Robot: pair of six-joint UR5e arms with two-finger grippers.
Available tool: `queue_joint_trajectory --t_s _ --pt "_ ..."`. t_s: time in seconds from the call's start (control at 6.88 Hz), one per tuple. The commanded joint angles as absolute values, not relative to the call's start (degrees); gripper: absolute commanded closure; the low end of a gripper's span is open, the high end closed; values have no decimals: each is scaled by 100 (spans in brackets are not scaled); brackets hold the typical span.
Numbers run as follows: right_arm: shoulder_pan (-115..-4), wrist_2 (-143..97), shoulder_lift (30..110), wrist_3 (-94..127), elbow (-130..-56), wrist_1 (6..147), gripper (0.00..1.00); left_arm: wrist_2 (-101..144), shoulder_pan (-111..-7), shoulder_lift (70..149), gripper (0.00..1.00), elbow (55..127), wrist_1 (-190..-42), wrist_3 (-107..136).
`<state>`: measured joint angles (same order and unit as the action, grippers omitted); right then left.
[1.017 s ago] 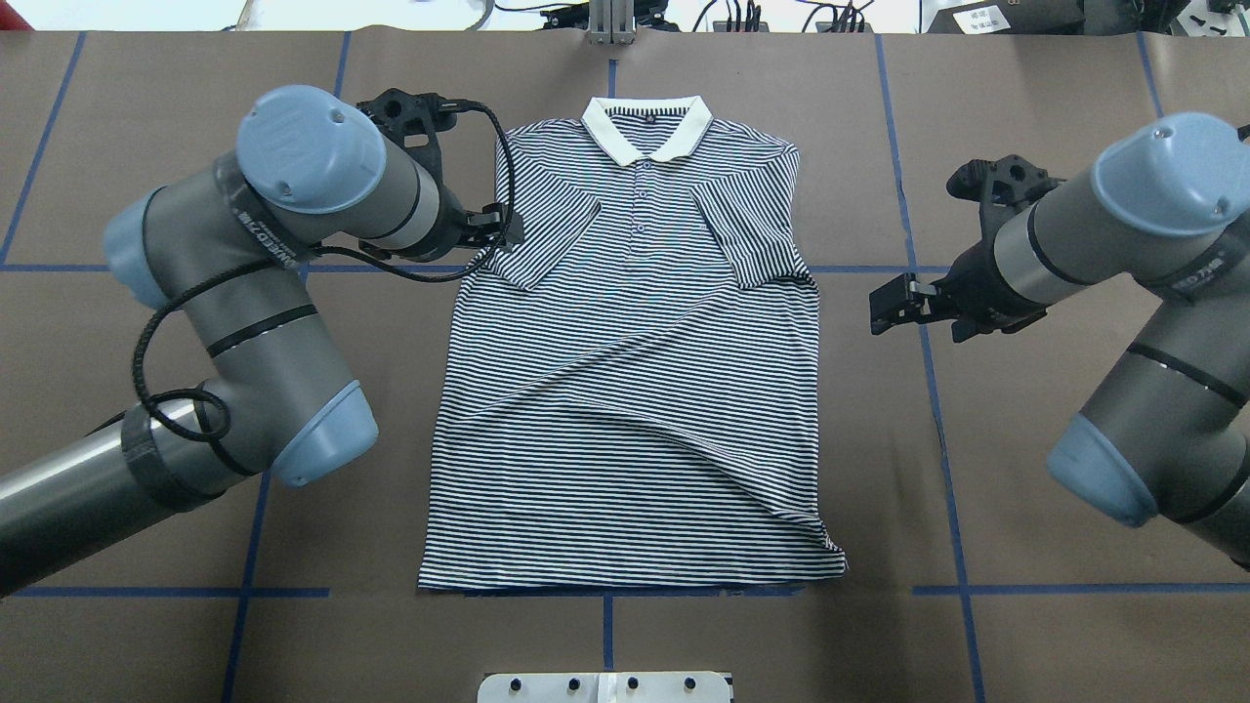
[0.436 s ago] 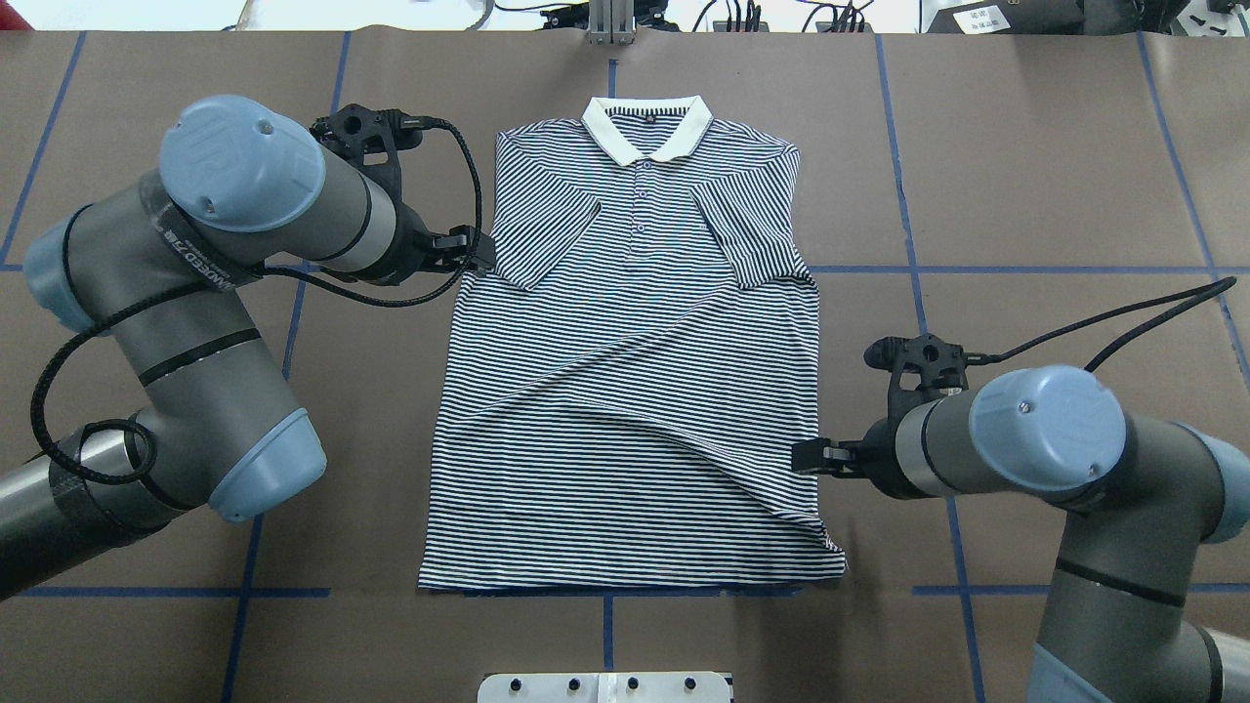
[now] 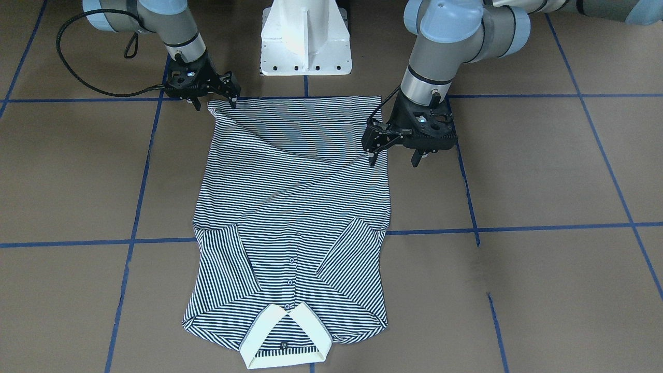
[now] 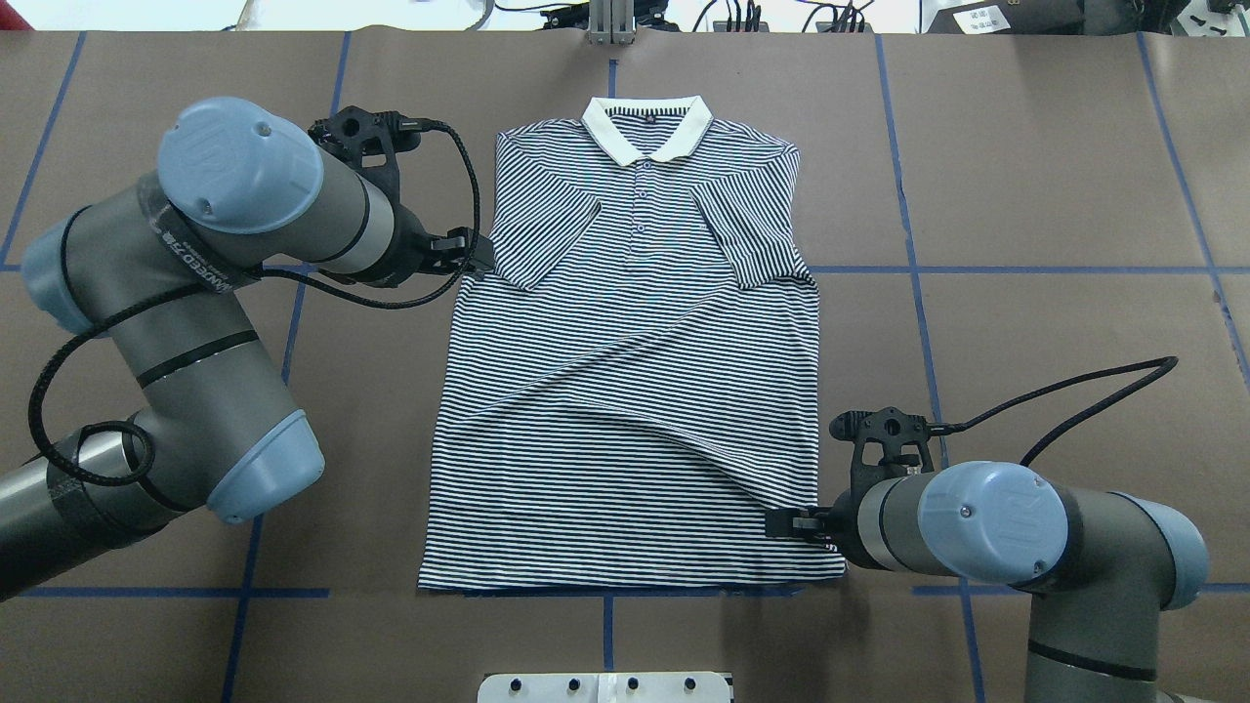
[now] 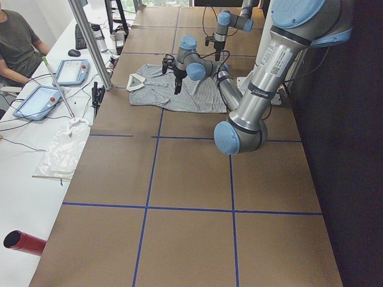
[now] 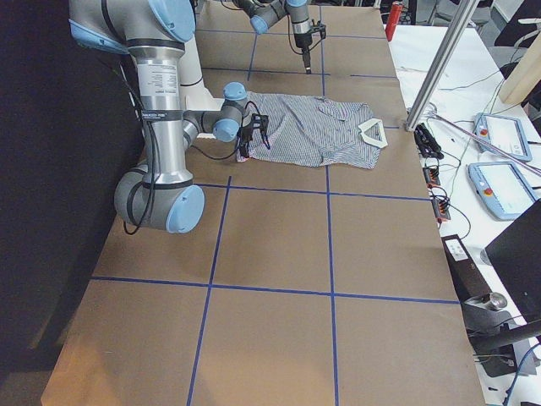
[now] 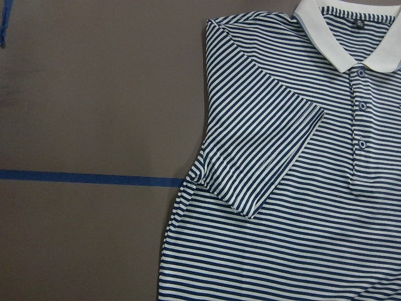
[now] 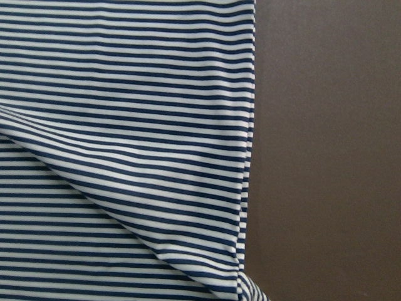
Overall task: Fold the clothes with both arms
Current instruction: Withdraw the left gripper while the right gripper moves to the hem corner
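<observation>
Overhead, my left gripper (image 4: 483, 254) hangs open just beside the striped shirt's (image 4: 625, 391) folded-in left sleeve. The shirt lies flat on the table (image 4: 1025, 195) between both arms, collar far, hem toward the robot. My right gripper (image 4: 781, 524), fingers spread, sits over the hem's right corner. I judge it grips first.

Striped shirt (image 5: 192, 99) on table (image 5: 191, 173), operator (image 5: 18, 39) nearby

Even bright light; faint soft shadows; sharp focus; dark side-view margins
</observation>
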<state>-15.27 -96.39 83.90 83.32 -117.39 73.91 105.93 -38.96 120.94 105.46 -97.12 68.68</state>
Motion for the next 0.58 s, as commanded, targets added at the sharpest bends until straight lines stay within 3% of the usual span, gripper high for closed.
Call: queue_joint_trajectory --t_s 0.0,0.29,0.44 --pt "-1433 -9659 8411 8341 -11602 7409 0 10600 -3885 12094 0 10547 -9712 6891" --pt "-1424 -9659 8411 8341 -11549 7409 13 10608 -3867 11936 0 10556 -9747 6882" --pt "-1415 -9668 8411 8341 -11531 7409 14 10617 -3867 11927 0 10564 -9747 6882"
